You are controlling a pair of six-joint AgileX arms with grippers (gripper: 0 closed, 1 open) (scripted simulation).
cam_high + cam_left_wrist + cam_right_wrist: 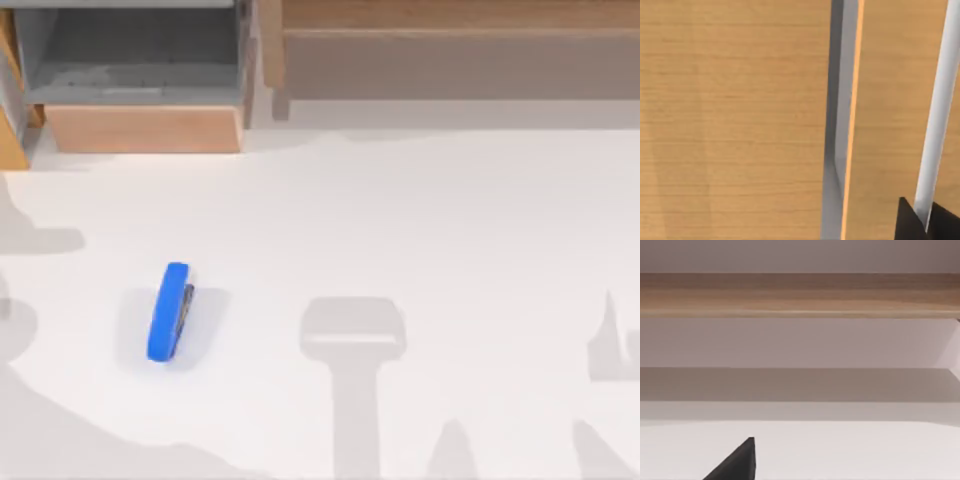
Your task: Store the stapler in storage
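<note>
Down on the white desk (420, 230) lies the small bright blue stapler with rounded ends (169, 311), on the left side, flat and almost straight up and down in the top view. A dark grey strip runs along its right edge. Behind it, at the far left, an open wooden drawer with a grey inside (140, 75) sticks out. The left wrist view shows wood panels up close; I cannot tell how open either arm's fingers are.

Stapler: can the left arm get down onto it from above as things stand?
Probably yes. The stapler lies alone on the white table, left of centre, nothing on or beside it. The open drawer sits well behind it.
</note>
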